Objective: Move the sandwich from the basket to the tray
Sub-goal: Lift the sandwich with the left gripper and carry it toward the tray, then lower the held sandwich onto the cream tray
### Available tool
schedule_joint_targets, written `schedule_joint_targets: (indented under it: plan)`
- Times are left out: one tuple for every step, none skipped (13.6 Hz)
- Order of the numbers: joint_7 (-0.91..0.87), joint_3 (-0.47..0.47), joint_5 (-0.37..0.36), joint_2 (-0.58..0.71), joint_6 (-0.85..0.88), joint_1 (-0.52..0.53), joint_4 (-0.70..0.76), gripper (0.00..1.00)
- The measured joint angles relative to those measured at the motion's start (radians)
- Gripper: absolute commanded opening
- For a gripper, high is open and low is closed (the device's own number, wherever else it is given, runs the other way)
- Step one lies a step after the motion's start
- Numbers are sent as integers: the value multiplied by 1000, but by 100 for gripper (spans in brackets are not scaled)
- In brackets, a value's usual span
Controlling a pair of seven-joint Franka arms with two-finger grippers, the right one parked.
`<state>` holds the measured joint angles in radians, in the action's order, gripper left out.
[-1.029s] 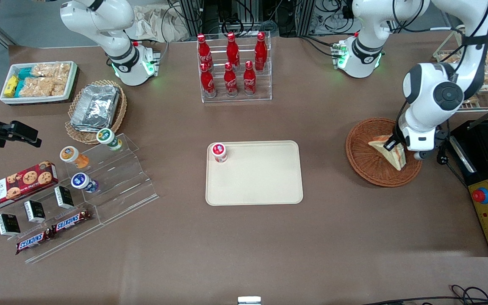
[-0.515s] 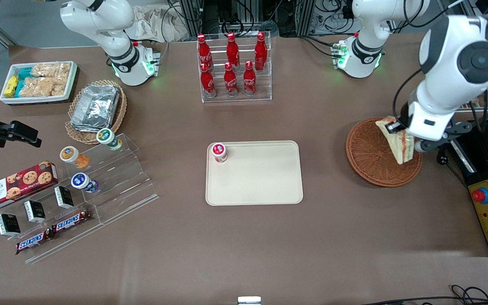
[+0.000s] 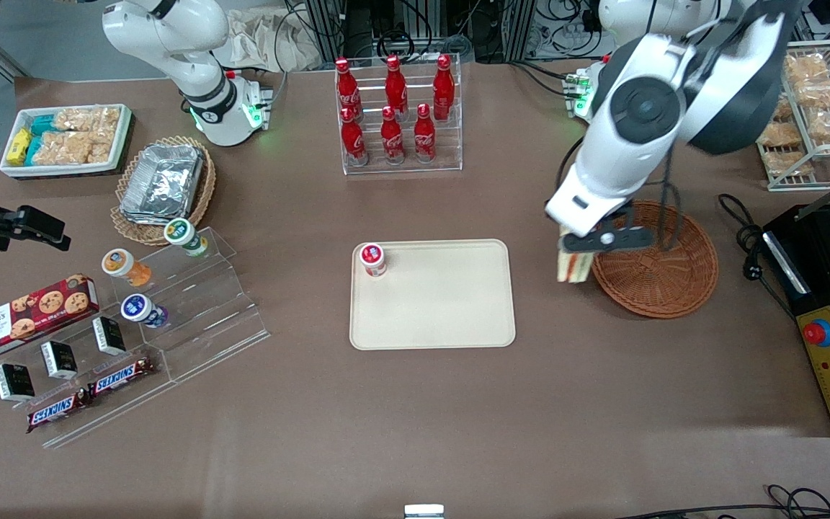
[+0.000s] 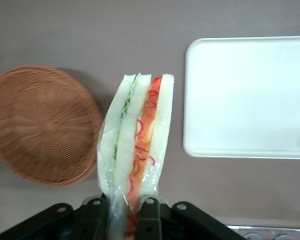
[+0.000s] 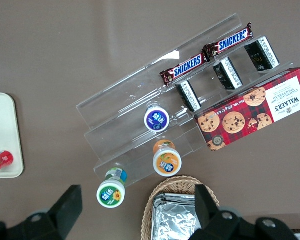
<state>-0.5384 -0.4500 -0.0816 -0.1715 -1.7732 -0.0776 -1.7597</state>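
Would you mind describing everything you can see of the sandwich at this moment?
The sandwich is a wedge of pale cream bread slices with orange-red filling and a thin green layer showing at its cut edge, wrapped in clear film. It stands on edge, pinched at one end by the gripper, whose fingers are shut on it. It hangs in the air above the brown table, between the basket and the tray, touching neither.

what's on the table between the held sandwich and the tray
Nothing: bare brown table separates the sandwich, shut in the pincer, from the tray, per the left wrist view.
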Motion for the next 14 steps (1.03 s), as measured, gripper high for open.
schedule_joint_targets:
  plan:
    - [-18, -1, -4, -45, -41, -17, 0, 0]
    - [-40, -1, -14, -89, -79, -34, 1, 0]
    - [-68, -1, -32, -130, -113, -48, 2, 0]
    - [-92, -1, -52, -167, -147, -63, 3, 0]
    - [-118, -2, -73, -200, -179, -81, 5, 0]
    - [-148, -2, -95, -233, -210, -98, 8, 0]
    - [-174, -2, -116, -265, -241, -112, 10, 0]
    - [-195, -2, -134, -297, -269, -124, 12, 0]
    - [-211, -2, -152, -325, -288, -133, 14, 0]
    - [-223, -2, -168, -348, -300, -137, 16, 0]
    - [-230, -2, -179, -367, -314, -138, 17, 0]
    - [-236, -2, -189, -383, -329, -140, 18, 0]
    - [-250, -2, -208, -400, -342, -145, 19, 0]
    - [-269, -2, -227, -414, -349, -152, 21, 0]
